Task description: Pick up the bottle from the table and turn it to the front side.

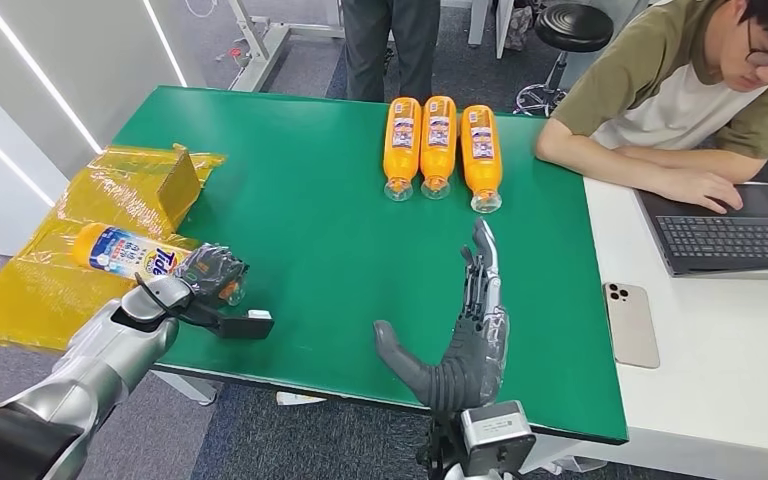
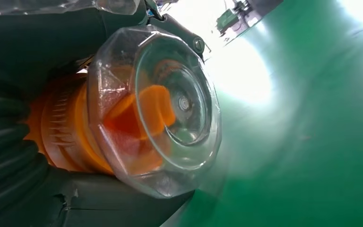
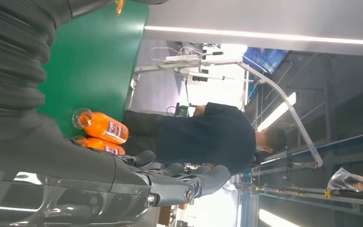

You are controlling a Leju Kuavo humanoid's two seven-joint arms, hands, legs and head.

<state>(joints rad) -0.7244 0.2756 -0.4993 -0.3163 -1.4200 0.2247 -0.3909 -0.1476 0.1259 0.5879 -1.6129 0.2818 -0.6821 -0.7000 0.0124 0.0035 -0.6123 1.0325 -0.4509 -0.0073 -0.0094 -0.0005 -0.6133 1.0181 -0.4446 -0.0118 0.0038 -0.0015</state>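
Orange bottle (image 1: pixel 130 252) lies at the green table (image 1: pixel 310 230)'s left edge, gripped near its clear cap by the left hand (image 1: pixel 208 272), likely for turning; the right hand (image 1: pixel 465 340) waits spread, empty.

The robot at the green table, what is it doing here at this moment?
The robot's left hand grips an orange bottle near its clear cap end, at the left edge of the green table, over yellow plastic wrap. Its right hand is open above the table and holds nothing. Three more orange bottles lie side by side at the far side, labels up. A person sits at the right, working on a laptop.
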